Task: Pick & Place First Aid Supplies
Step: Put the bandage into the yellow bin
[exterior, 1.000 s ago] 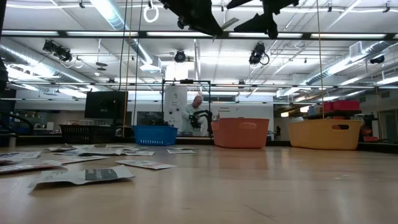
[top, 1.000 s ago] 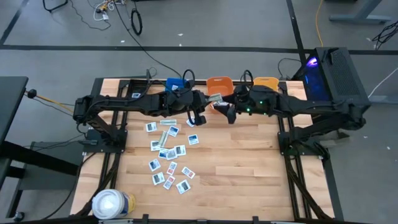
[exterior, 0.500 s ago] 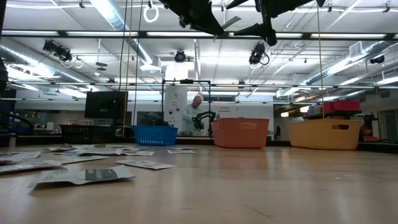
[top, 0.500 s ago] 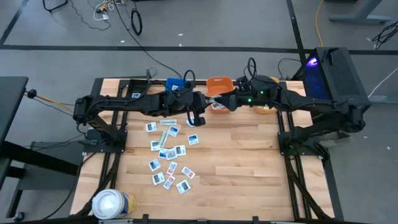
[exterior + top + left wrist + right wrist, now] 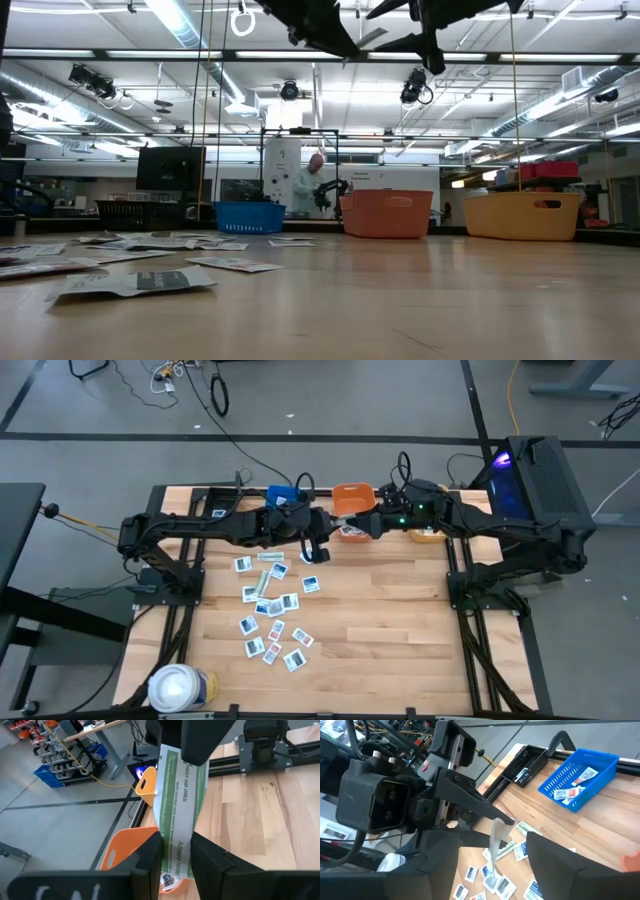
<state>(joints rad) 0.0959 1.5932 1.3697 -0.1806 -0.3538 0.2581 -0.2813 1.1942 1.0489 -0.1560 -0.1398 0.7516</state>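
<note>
A long white strip with green print [image 5: 176, 805], one of the first aid supplies, hangs in the air above the orange bin [image 5: 352, 493]. My left gripper [image 5: 330, 524] reaches in from the table's left and is shut on it. My right gripper [image 5: 362, 524] comes from the right and is open. Its two fingers [image 5: 442, 865] stand on either side of the strip's free end [image 5: 496, 839], with a gap showing on both sides. Many small white packets [image 5: 270, 605] lie flat on the table's left half. My left gripper pinches the strip's near end [image 5: 175, 860] between its two fingers [image 5: 150, 857]. The fingers come roughly level from the table's left and lie along the strip. The strip juts out past the fingertips toward my right gripper, lifted clear of table and bins.
A blue bin [image 5: 283, 493] with a few packets, the orange bin and a yellow bin [image 5: 428, 490] stand in a row along the far edge. A big tub with a white lid [image 5: 180, 687] stands at the near left corner. The table's right half is bare wood [image 5: 390, 620].
My right gripper has swung toward the table's far edge and left, up to the strip's free end, rolling its wrist as it went. My left gripper and the strip have stayed where they were.
</note>
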